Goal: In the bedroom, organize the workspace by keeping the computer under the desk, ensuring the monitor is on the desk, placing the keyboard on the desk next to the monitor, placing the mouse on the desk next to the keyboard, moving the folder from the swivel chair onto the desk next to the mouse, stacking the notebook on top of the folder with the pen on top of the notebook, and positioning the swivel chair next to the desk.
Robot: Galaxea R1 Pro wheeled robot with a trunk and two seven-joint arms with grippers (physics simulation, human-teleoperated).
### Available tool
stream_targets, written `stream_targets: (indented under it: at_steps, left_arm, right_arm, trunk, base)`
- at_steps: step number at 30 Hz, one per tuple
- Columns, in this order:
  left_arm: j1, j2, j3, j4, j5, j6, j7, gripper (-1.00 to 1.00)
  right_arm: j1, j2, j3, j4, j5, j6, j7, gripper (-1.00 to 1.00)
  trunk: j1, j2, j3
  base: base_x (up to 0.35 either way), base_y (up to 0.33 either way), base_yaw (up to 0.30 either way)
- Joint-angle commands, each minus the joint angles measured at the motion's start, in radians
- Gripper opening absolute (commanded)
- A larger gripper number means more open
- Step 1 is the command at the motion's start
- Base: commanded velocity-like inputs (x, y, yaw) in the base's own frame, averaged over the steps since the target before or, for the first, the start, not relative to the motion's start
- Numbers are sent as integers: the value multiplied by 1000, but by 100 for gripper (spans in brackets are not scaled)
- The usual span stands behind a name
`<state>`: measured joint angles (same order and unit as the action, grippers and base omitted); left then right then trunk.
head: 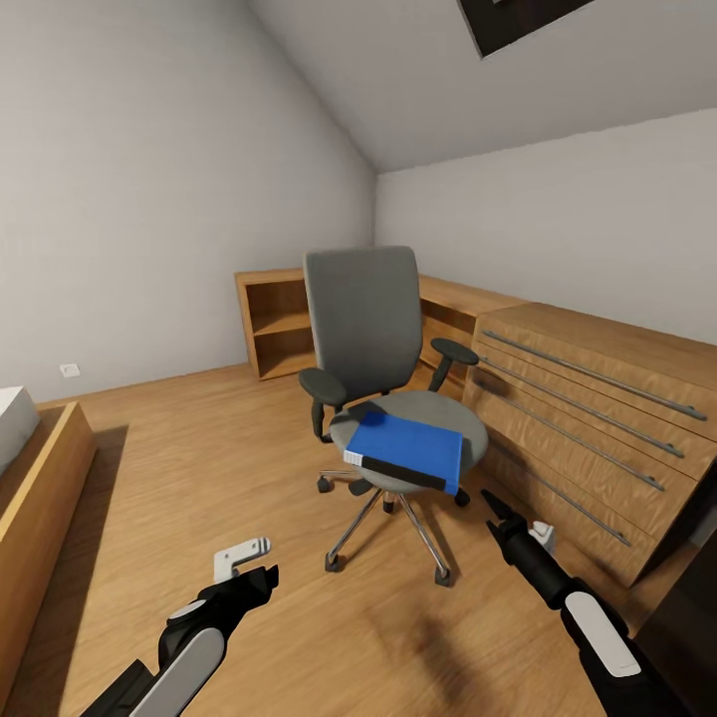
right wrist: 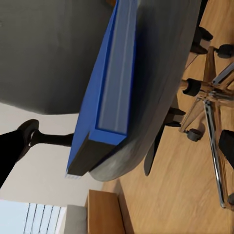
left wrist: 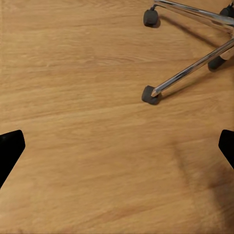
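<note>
Folder (head: 408,445) overhangs swivel chair (head: 366,329) seat's front edge; bare floor (head: 199,468) around

A home attic bedroom: sloped grey walls (head: 149,149), skylight (head: 513,20), plank floor (head: 199,468), oak drawers (head: 588,418).

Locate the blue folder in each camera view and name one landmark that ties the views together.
Head view: the blue folder lies flat on the swivel chair seat, centre of picture.
Left wrist view: not in it.
Right wrist view: the folder seen edge-on, on the grey seat.
Shared landmark: the chair's chrome legs and casters.
</note>
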<state>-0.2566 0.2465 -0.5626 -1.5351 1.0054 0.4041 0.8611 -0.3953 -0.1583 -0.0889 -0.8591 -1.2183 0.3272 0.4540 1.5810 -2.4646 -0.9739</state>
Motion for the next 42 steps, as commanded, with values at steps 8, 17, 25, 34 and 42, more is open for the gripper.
stream_targets:
  at_steps: [8, 17, 25, 34, 42]
  left_arm:
    - [-1, 0, -1, 0, 4, 2, 7, 100]
    - [-1, 0, -1, 2, 2, 2, 6, 100]
    - [-1, 0, -2, 5, 0, 1, 5, 100]
    - [-1, 0, -2, 6, 0, 1, 3, 100]
    - [-1, 0, -2, 6, -1, 1, 3, 100]
  right_arm:
    - [-1, 21, 1, 15, 3, -25, -5, 100]
    - [-6, 20, 1, 78, 6, -52, -7, 100]
    - [-8, 22, 2, 84, 74, -50, -6, 100]
    - [-8, 23, 3, 83, 80, -51, -5, 100]
    - [-8, 23, 3, 83, 81, -51, -5, 100]
  trunk:
    - [0, 0, -1]
    - [0, 0, -1]
    - [0, 0, -1]
    - [0, 0, -1]
    - [-16, 28, 12]
  base:
    - [0, 0, 0]
    - [0, 0, 0]
    - [9, 1, 0]
    - [122, 54, 0]
    - [18, 8, 0]
